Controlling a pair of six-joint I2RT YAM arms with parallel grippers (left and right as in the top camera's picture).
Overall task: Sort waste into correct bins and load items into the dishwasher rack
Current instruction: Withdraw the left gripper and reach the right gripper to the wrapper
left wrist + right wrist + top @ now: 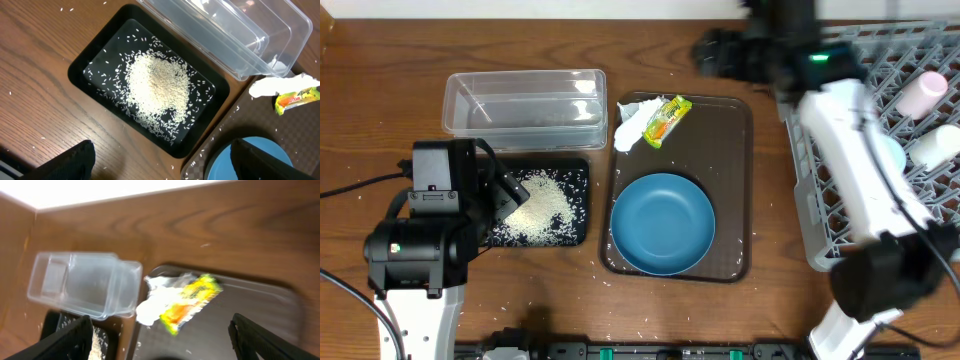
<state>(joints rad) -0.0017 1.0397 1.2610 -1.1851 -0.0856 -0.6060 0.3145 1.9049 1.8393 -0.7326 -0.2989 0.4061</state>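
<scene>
Left gripper [162,150]: fingers apart, holding nothing, hovering by the near edge of the black tray-bin
Black tray-bin [95,70]: a heap of rice grains [157,85] in its middle, with stray grains on the table around it
Clear tub [520,85]: empty as far as I can see, just behind the black one
Brown serving tray [730,150]: tissue [628,130] and snack wrapper [667,118] touching in the far-left corner, blue bowl [662,223] at the near end
Right gripper [161,322]: fingers apart, nothing between them, up near the tray's far end
My step (a judgement, not a thing seen): take the wrapper alone, so I'd close on its yellow end, away from the tissue, so the paper isn't dragged along
Dishwasher rack [815,230]: pink cup [920,95] and white cup [937,145] inside
</scene>
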